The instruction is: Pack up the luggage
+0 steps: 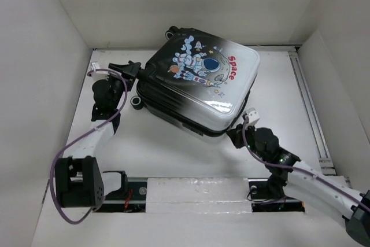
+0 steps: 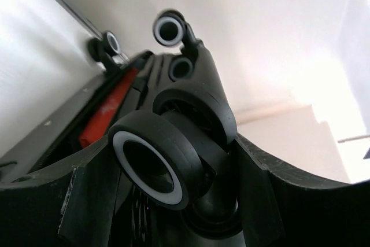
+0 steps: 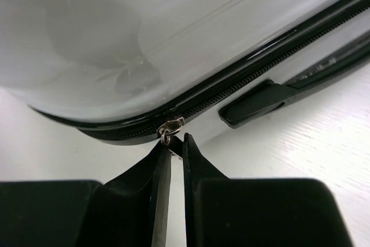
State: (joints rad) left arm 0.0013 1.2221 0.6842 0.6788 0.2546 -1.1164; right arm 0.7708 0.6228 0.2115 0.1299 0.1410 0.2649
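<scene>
The luggage (image 1: 199,82) lies flat and closed at the table's middle, astronaut print and red "space" facing up. My left gripper (image 1: 130,72) is at its left end. In the left wrist view its fingers (image 2: 87,201) are closed on either side of a black-and-white caster wheel (image 2: 153,163). My right gripper (image 1: 236,135) is at the near right corner. In the right wrist view its fingertips (image 3: 161,157) are nearly together, pinching the black pull tab under the silver zipper slider (image 3: 171,126) on the black zipper seam (image 3: 243,82).
White walls enclose the table on the left, back and right. A metal rail (image 1: 307,105) runs along the right side. A white strip (image 1: 196,192) lies along the front edge between the arm bases. More casters (image 2: 169,29) and a red strip (image 2: 107,111) show beyond the held wheel.
</scene>
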